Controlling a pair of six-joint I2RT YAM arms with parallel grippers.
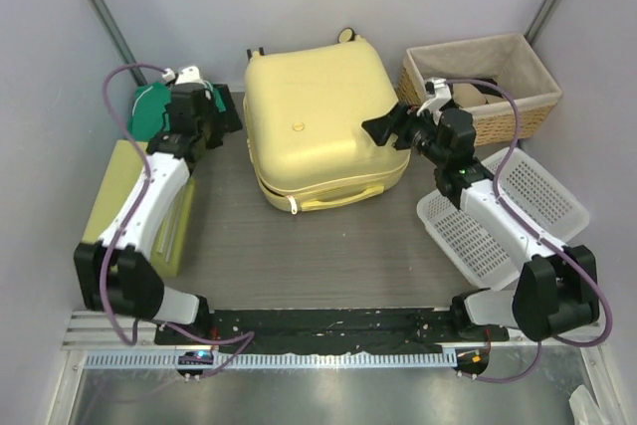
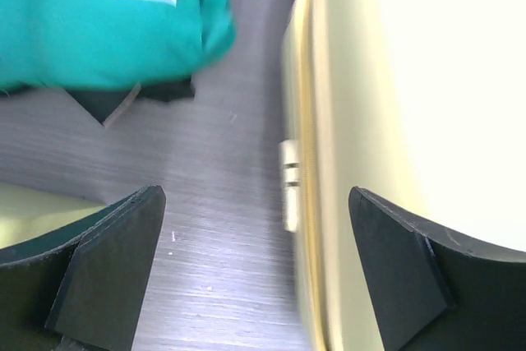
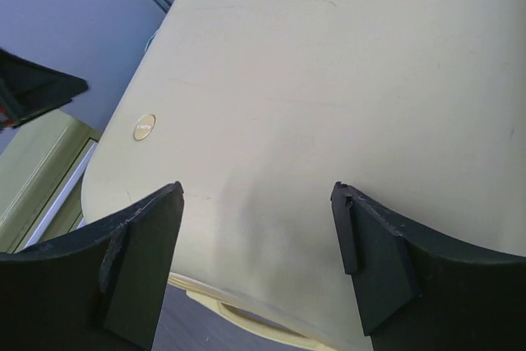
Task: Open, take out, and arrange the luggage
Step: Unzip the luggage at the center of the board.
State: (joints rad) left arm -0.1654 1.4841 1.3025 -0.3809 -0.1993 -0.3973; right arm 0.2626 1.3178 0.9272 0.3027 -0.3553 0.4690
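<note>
At the left edge of the top view lay a yellow-green box (image 1: 124,211), with a teal cloth (image 1: 149,111) above it. The left gripper (image 1: 224,111) hung just beside the luggage (image 1: 318,111), jaws wide apart and empty. The closed luggage sat at upper centre. The right gripper (image 1: 386,126) hovered at its right edge, jaws apart and empty, near a wicker basket (image 1: 498,87) at upper right.

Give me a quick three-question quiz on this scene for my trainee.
1. True or false: the luggage is already open.
2. The wicker basket stands: A, on the right gripper's side; B, on the opposite side; C, on top of the luggage.
3. Fill in: the left gripper's fingers are ____.
Key: 1 false; 2 A; 3 open.
</note>
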